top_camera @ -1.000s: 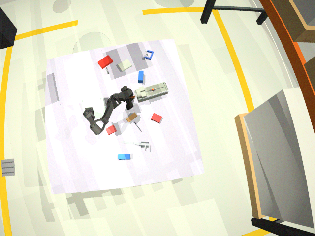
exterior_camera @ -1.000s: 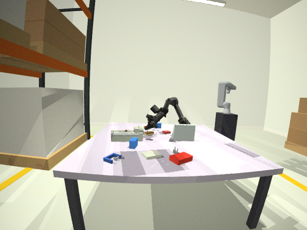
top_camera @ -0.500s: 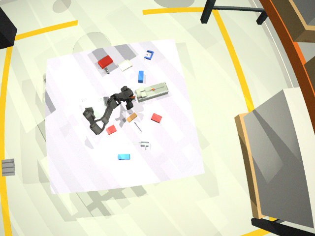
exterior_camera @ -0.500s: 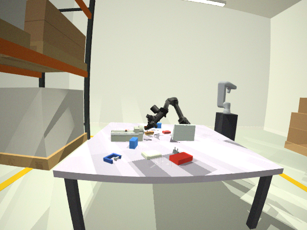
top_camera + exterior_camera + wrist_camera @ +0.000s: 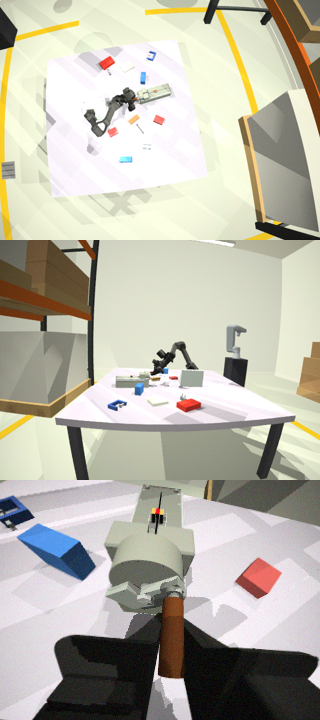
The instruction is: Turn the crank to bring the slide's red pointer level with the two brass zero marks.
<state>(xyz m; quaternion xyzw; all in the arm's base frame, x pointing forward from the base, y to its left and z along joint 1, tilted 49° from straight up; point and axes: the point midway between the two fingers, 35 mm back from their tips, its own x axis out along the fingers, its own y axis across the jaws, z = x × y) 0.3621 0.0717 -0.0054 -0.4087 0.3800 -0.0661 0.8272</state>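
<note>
1. Our gripper has its fingers clamped on the brown crank handle; in the wrist view their dark shapes cover part of the handle's sides.
2. The pale grey-green machine sits on the table, with its round crank end toward our arm.
3. We see the red pointer on the slot along the machine's top, beyond the round housing, with yellow marks just beside it.
4. At this size we cannot tell whether pointer and marks are exactly level. From the exterior, the pointer is only a tiny reddish speck.
5. The crank's joint is small and partly merges with the pale parts around it.
6. Near the machine stands a blue block, not touching it.
7. The upright pale panel hides part of the tabletop behind it from the exterior.
</note>
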